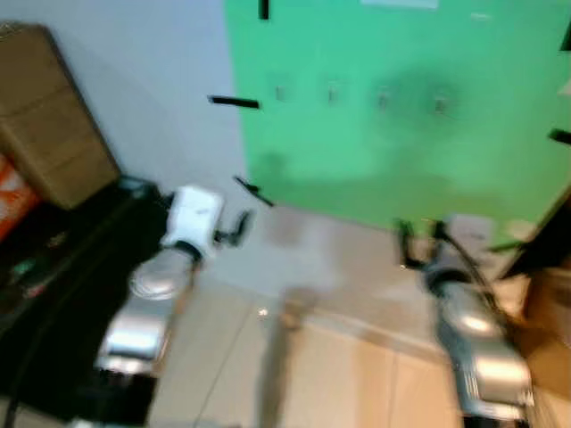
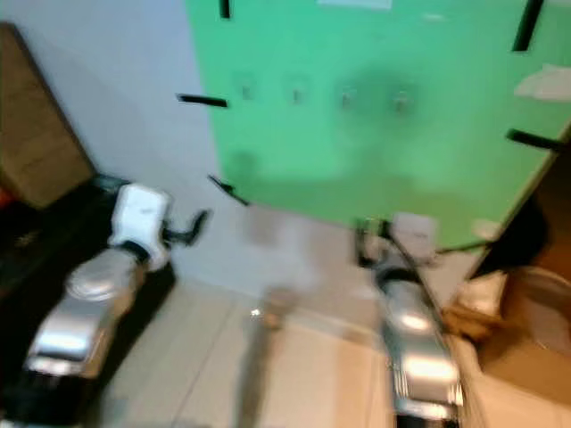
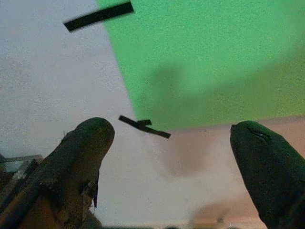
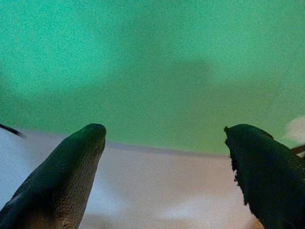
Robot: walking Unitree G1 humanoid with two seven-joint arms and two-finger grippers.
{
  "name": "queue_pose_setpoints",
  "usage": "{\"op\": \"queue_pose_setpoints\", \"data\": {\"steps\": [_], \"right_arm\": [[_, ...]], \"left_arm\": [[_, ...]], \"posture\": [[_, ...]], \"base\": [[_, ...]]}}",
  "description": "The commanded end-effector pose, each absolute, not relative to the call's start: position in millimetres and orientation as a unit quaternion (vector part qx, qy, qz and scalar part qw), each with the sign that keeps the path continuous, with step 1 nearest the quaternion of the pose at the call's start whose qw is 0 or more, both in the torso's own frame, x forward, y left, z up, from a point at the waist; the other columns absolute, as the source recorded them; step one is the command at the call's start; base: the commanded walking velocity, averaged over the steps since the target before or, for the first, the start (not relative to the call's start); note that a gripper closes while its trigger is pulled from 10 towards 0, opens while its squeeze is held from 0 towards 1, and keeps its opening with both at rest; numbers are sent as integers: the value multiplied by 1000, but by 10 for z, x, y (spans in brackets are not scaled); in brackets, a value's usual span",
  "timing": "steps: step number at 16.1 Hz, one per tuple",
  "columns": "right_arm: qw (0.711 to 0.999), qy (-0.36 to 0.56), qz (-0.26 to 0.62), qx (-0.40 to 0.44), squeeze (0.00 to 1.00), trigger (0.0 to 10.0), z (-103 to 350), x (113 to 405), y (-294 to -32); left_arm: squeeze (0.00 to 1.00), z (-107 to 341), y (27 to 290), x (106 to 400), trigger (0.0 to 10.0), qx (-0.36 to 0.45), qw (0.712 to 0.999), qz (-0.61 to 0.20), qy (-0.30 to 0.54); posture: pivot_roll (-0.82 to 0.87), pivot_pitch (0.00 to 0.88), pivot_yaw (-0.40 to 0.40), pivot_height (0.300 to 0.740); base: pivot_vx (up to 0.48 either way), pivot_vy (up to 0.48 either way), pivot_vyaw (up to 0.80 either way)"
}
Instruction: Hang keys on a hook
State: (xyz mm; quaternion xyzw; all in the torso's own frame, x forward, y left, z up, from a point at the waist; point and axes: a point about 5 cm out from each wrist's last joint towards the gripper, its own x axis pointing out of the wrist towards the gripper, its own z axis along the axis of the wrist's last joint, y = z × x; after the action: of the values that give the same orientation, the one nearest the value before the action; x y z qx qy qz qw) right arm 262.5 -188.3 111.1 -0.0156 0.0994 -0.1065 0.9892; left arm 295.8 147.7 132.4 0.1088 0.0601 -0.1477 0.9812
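A green board [image 1: 401,107] is taped to the pale wall ahead, and a row of several small hooks [image 1: 332,92] crosses its upper part, blurred. My left gripper [image 1: 236,227] is raised toward the wall just below and left of the board's lower left corner. In the left wrist view its fingers [image 3: 86,148] stand open with nothing between them. My right gripper [image 1: 421,236] points at the board's lower edge. It too is open and empty, its fingers [image 4: 71,167] spread wide before the green surface.
A cardboard box [image 1: 45,116] rests on a dark piece of furniture [image 1: 62,267] at the left. Another brown box [image 1: 546,308] stands at the right. Black tape strips [image 1: 234,102] hold the board's edges. Pale tiled floor [image 1: 312,374] lies below.
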Motion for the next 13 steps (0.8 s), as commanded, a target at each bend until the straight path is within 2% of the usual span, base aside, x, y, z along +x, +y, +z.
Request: {"op": "queue_pose_setpoints", "data": {"steps": [1,3,5,8,10,11,13], "right_arm": [[989,84,-106,-58,0,10000,1152,2673,-1780],[987,70,-126,-67,0,10000,1179,2687,-1816],[993,72,-85,26,0,10000,1181,2689,-1767],[993,69,-95,7,0,10000,1184,2717,-1769],[990,49,-124,-53,0,10000,1206,2753,-1807],[992,55,-107,-25,0,10000,1187,2757,-1796],[988,44,-143,-26,0,10000,1215,2757,-1835]], "left_arm": [[0,1337,1598,2970,10000,118,982,-130,64],[0,1337,1602,2973,10000,118,982,-129,64],[0,1332,1602,2970,10000,118,983,-128,64],[0,1330,1606,2966,10000,117,983,-126,64],[0,1332,1611,2968,10000,116,984,-123,64],[0,1331,1607,2969,10000,114,984,-122,63],[0,1330,1600,2972,10000,113,984,-122,63]], "posture": [[-89,0,41,740],[-88,0,40,740],[-86,0,38,740],[-79,0,30,740],[-80,0,30,740],[-80,0,30,740],[-80,0,30,740]], "base": [[300,0,619],[302,0,309],[304,0,0],[303,0,0],[304,0,0],[300,0,0],[307,0,0]]}}
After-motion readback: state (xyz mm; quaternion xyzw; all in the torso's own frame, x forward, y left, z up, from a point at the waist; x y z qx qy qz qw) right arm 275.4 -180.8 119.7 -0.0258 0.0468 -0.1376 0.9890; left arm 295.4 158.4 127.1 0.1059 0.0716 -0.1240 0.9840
